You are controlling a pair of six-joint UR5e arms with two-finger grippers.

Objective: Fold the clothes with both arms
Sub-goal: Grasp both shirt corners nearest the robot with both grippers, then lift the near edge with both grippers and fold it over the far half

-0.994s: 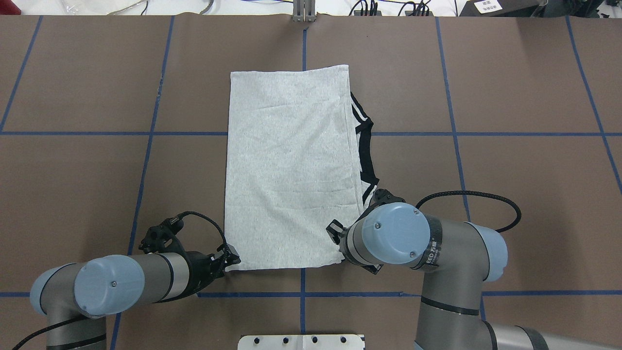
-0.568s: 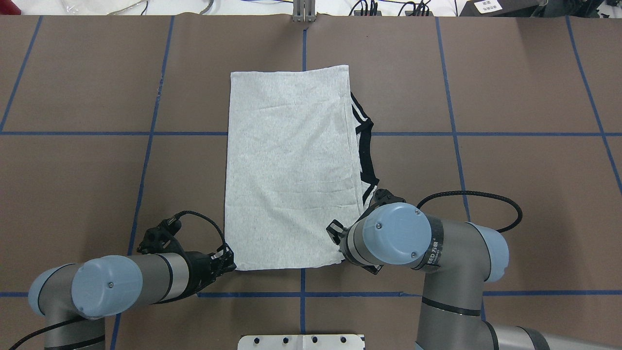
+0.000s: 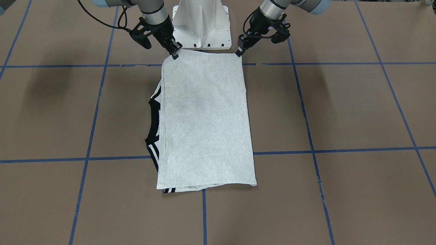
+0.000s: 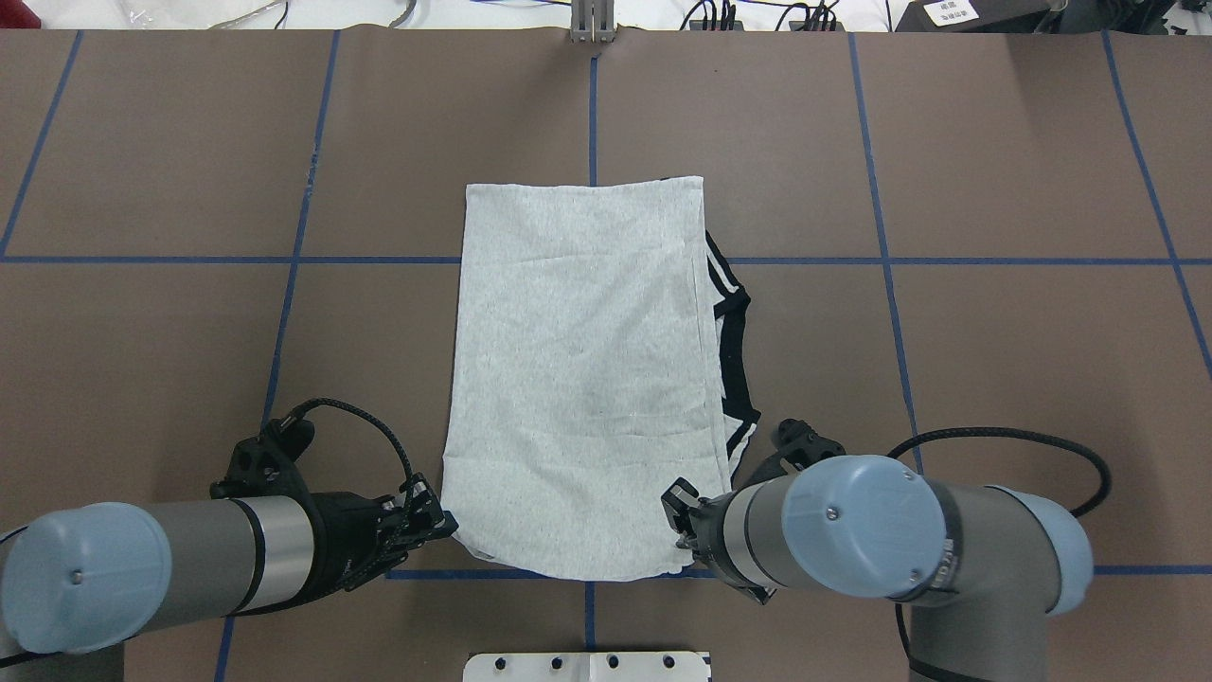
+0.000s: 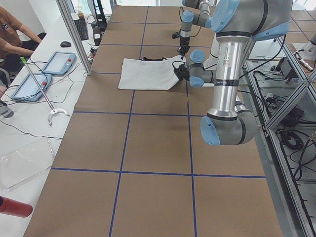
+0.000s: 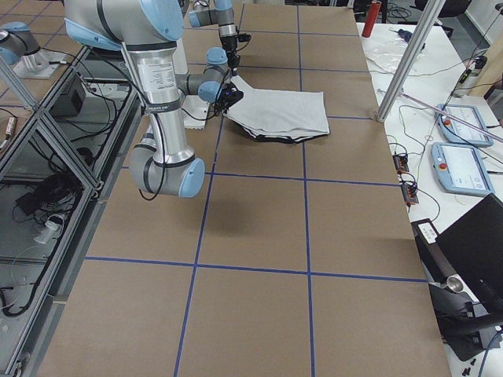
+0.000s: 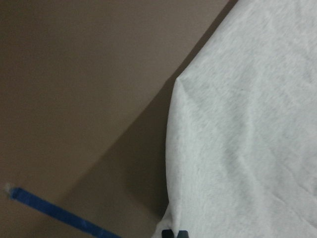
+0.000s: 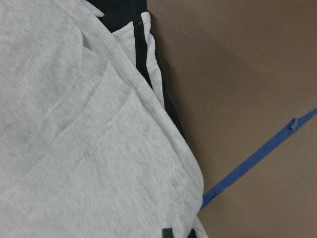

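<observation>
Brown table covering [image 4: 994,379], ruled into large squares by blue tape lines [image 4: 189,259], fills the work cell. A light heather-grey T-shirt [image 4: 582,379] lies at its centre, folded into a long rectangle that runs from the robot's edge toward the far edge. The plain grey back faces up, lightly creased. Black collar and stripe trim [image 8: 121,11] shows from under the fold along the side nearer the right arm, and a sliver of it shows at the far hem.

Two grey metal tube arms with pale-blue joint caps reach in low from the near edge. The left arm [image 4: 189,559] and the right arm [image 4: 947,559] are set on either side of a white pedestal block [image 3: 201,23].

The black two-finger left gripper [image 3: 239,51] pinches the near left corner of the T-shirt. The black two-finger right gripper [image 3: 175,53] pinches the near right corner. Both pairs of fingers are closed on the cloth, and each wrist view shows grey fabric running right down to a dark fingertip at the bottom of the picture.

The two held corners stand slightly off the table, and the near hem sags in a shallow curve between them. The rest of the garment lies flat on the covering.

Beyond the far edge, a person in a rust-brown top [image 5: 10,29] sits at a white bench [image 5: 24,118].
</observation>
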